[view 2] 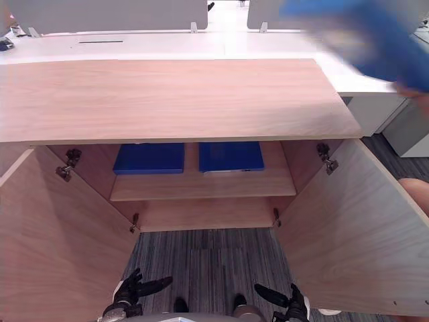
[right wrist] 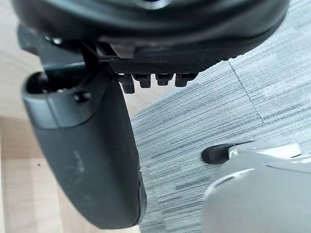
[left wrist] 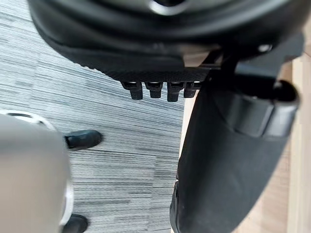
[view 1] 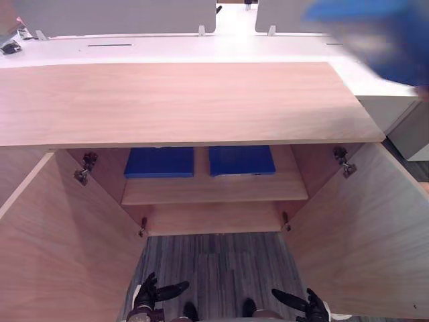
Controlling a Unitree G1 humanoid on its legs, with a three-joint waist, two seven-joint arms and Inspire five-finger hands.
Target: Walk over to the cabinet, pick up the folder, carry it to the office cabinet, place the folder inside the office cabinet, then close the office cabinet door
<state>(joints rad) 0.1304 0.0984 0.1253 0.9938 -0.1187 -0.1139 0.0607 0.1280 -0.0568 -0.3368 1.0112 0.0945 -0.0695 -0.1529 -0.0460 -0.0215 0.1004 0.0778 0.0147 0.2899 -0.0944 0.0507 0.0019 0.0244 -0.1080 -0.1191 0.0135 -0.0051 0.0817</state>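
1. While both of its doors stand swung wide, the wooden office cabinet (view 1: 181, 100) faces the robot, with its flat top just below a white surface (view 1: 201, 47) that carries grey partition panels (view 1: 114, 17).
2. Inside, two folders lie flat on the upper shelf (view 1: 214, 190): the left blue folder (view 1: 159, 162) and the right blue folder (view 1: 241, 160). They rest side by side with a narrow strip of bare wood between them, their far parts hidden under the cabinet top.
3. Below that shelf sits a lower board (view 1: 213, 218), and in front of it the grey striped floor (view 1: 214, 268) begins.
4. The left door (view 1: 60, 255) and the right door (view 1: 362, 228) angle out toward the robot, each showing a metal hinge (view 1: 86, 166) near its upper inner corner.
5. At the upper right, above the white surface, hangs a blurred blue shape (view 1: 375, 33); what it is cannot be told.
6. The left robot hand (view 1: 157, 293) hangs low over the floor between the doors, its fingers (left wrist: 155, 90) spread and relaxed, holding nothing. Its wrist view shows the wooden door close beside the thumb (left wrist: 228, 160).
7. The right robot hand (view 1: 305, 305) hangs just as low on the other side, its fingers (right wrist: 153, 79) also loose and apart, empty, with pale wood next to it in its wrist view.
8. Both robot hands are well apart from the folders on the shelf.
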